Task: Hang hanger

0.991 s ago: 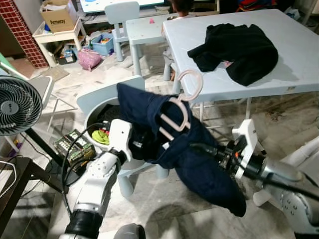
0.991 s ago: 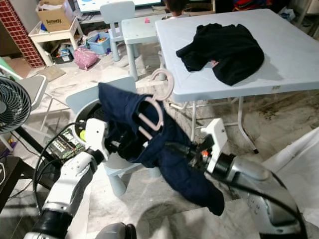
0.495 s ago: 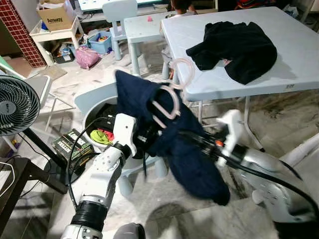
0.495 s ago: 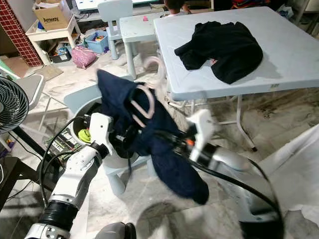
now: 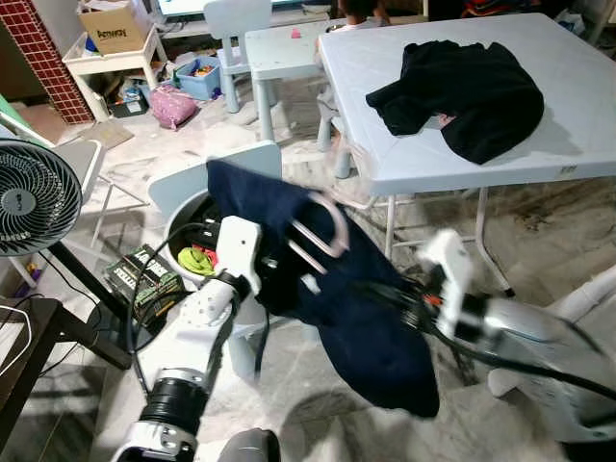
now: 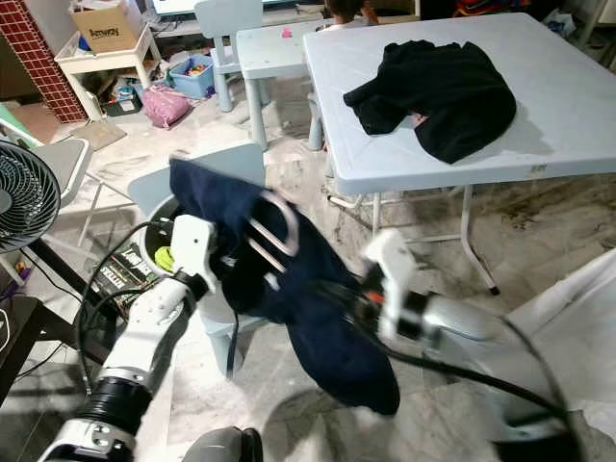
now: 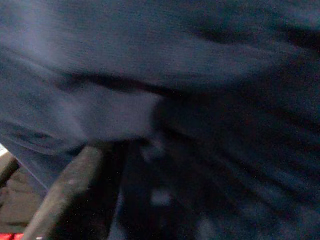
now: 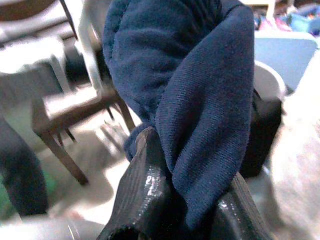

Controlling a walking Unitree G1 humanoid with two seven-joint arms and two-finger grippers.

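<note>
Navy garment (image 5: 356, 308) with the pale pink hanger (image 5: 318, 236) threaded through it now sits lower and further toward the robot's left than a second ago; the hanger's hook, which stood up clear against the table edge before, is blurred but still standing up above the cloth. Whole scene smeared with motion around the right arm.

Left gripper (image 5: 274, 279) is raised in front of the torso, forearm angled up and inward, its tip buried in the upper fold of the garment just under the hanger. In the left wrist view there is dark blue cloth pressed close to the lens, with one dark finger (image 7: 70, 195) faintly visible; cannot tell whether its fingers are apart or together.

Right gripper (image 8: 185, 210) reaches in from the right at about waist height, forearm near level. The right wrist view shows its two black fingers (image 8: 145, 185) pinched on a thick fold of the navy cloth, fabric bulging up between them.

Hanger lies between the two grippers, nearer the left one, carried by the cloth, to the right of the round white bin (image 5: 183, 217). White table (image 5: 577, 125) behind holds a black garment (image 5: 462, 91). Fan (image 5: 34, 197) stands at far left.
</note>
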